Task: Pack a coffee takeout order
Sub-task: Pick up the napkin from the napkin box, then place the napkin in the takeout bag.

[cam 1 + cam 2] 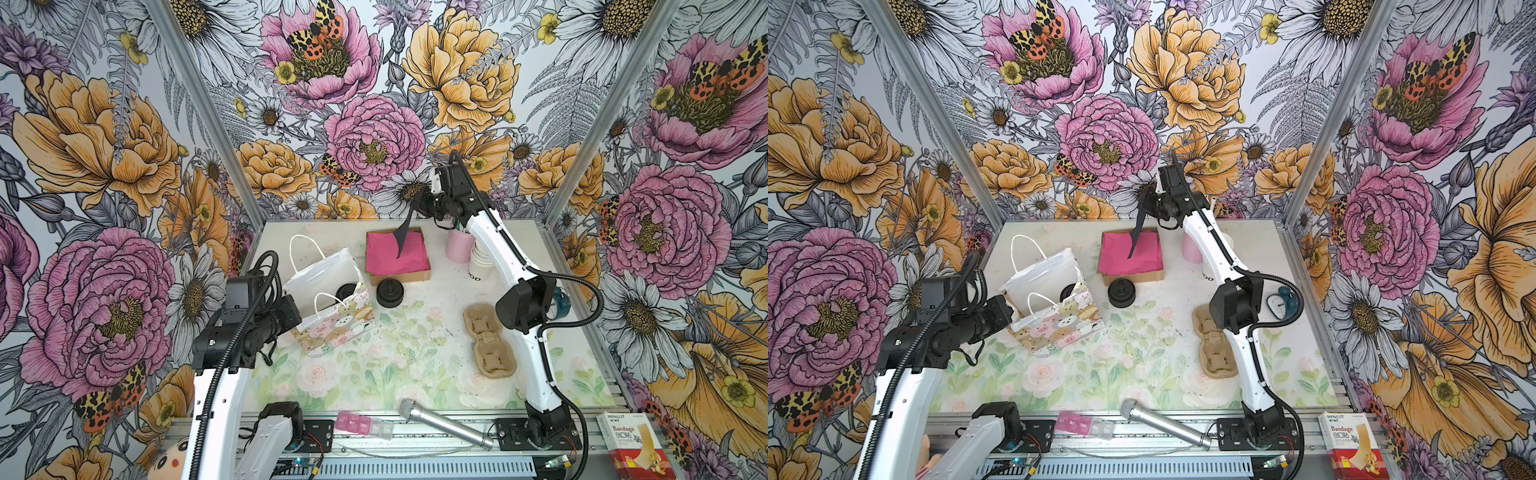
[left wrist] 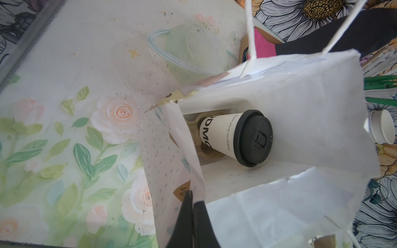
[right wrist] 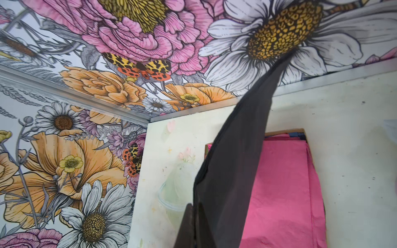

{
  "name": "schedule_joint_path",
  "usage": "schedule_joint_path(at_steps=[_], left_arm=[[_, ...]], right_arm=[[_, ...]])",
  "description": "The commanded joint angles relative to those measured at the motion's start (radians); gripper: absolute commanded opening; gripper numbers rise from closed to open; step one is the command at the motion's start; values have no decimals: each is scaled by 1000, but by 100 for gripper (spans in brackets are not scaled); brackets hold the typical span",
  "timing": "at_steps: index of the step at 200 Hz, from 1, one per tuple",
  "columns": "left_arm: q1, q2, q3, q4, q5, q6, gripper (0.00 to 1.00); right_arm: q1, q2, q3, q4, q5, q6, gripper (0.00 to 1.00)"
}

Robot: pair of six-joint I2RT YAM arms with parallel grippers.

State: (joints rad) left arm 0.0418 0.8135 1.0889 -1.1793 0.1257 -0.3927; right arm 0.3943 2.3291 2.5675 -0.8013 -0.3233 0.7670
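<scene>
The table (image 1: pixel 415 345), printed with flowers, fills the lower middle of both top views.

The right arm (image 1: pixel 490 237) rises from the lower right, bends at an elbow right of centre and reaches to the upper centre, its wrist high over the table's far edge. The left arm (image 1: pixel 220 374) climbs from the lower left and turns level toward the centre.

The bag (image 1: pixel 336 328) stands left of centre with its mouth open. The left gripper (image 2: pixel 191 196) is pinched tight on the bag's rim.

The box (image 1: pixel 401 277) of pink napkins (image 1: pixel 390 253) sits at upper centre. A carrier (image 1: pixel 488 340) lies right of centre, partly behind the right elbow. The mic (image 1: pixel 444 424) lies on the rail at lower centre. A cup stack (image 1: pixel 480 259) is half hidden behind the right forearm. A lid stack (image 1: pixel 390 293) stands just in front of the box, to the right of the bag.

The napkin (image 1: pixel 405 235) hangs limp from the right gripper (image 3: pixel 193 207), which is clenched on one corner. Its tip is over the pink napkins; whether it touches them cannot be told.

In the left wrist view the cup (image 2: pixel 217 133) sits inside the bag in a brown tray (image 2: pixel 194 135), with the lid (image 2: pixel 253 137) on it.
</scene>
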Motion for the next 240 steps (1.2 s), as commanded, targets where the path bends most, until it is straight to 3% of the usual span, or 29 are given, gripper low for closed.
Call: schedule_joint_path(at_steps=[1, 91, 134, 240], left_arm=[[12, 2, -18, -31, 12, 5, 0], [12, 4, -7, -32, 21, 8, 0], [12, 17, 8, -31, 25, 22, 0], [12, 30, 17, -15, 44, 29, 0]], right_arm=[[13, -77, 77, 22, -45, -11, 0], [116, -233, 163, 24, -75, -75, 0], [204, -292, 185, 26, -30, -93, 0], [457, -313, 207, 37, 88, 4, 0]])
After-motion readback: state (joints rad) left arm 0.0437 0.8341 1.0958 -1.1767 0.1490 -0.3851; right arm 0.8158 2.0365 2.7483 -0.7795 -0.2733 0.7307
